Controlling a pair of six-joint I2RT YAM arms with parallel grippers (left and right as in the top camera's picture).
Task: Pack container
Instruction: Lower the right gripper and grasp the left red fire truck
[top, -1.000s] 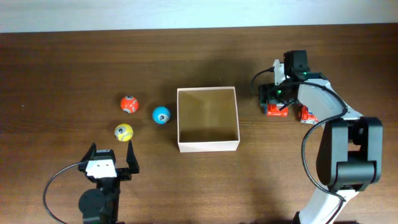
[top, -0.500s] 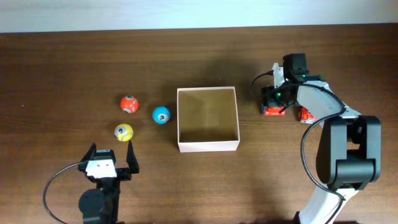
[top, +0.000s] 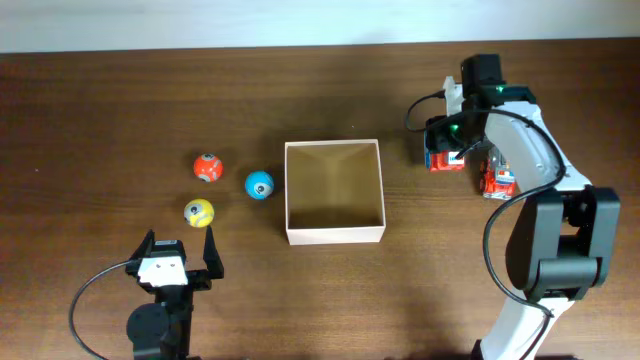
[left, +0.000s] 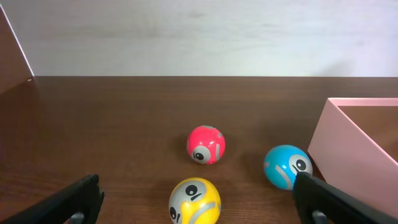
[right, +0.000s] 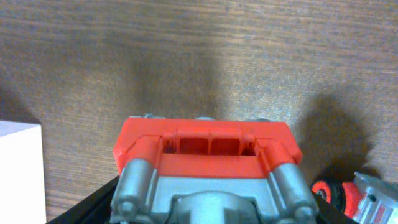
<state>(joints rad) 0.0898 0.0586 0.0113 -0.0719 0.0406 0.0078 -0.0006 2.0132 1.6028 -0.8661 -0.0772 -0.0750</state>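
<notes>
Now the right hand (top: 446, 152) pinches a red toy car (right: 205, 155), the container (top: 334, 235) to its left, while the left hand (top: 179, 241) is spread in front of a yellow ball (left: 194, 200).

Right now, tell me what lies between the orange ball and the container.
The blue ball lies between the orange ball and the container, a little short of the container's wall. The overhead view shows this most plainly.
</notes>
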